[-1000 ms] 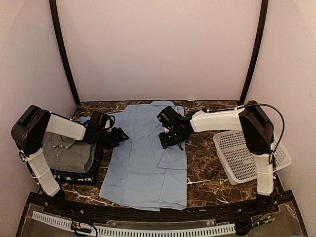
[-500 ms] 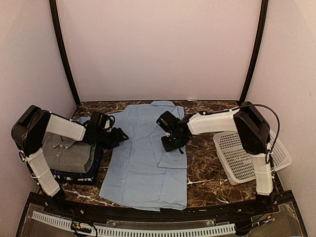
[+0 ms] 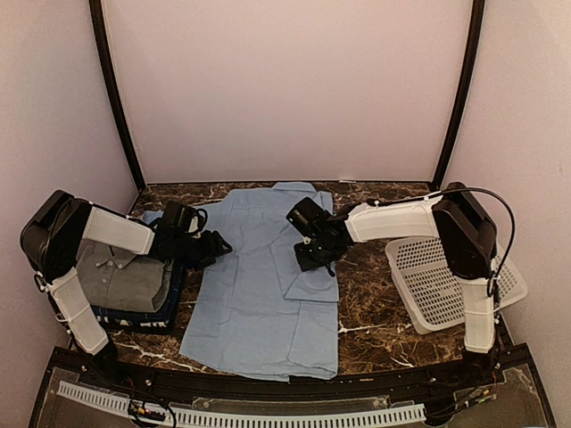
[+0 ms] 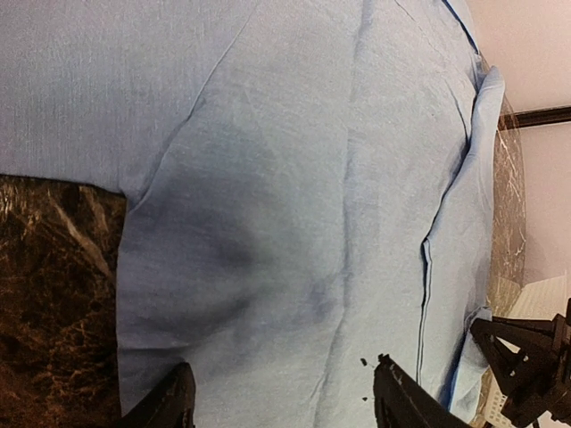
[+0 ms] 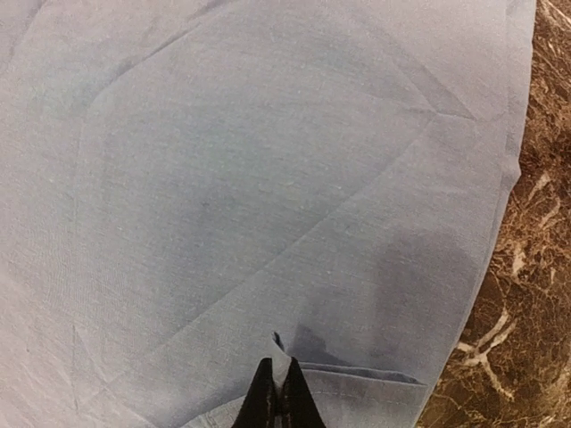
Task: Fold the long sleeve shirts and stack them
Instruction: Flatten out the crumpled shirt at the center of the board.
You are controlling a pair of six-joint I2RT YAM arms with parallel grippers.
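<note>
Rightward, a white basket (image 3: pixel 428 285) lies near the blue shirt (image 3: pixel 250 294).

Obs: right gripper (image 5: pixel 274 399) — fingers spread a second ago, narrower at the half-second mark, now pressed together on a small pucker of the light blue soft cloth collared shirt (image 3: pixel 254 303), at the edge of its folded-in flap. The right arm drifted toward the shirt's middle, then back (slight, top view).
</note>
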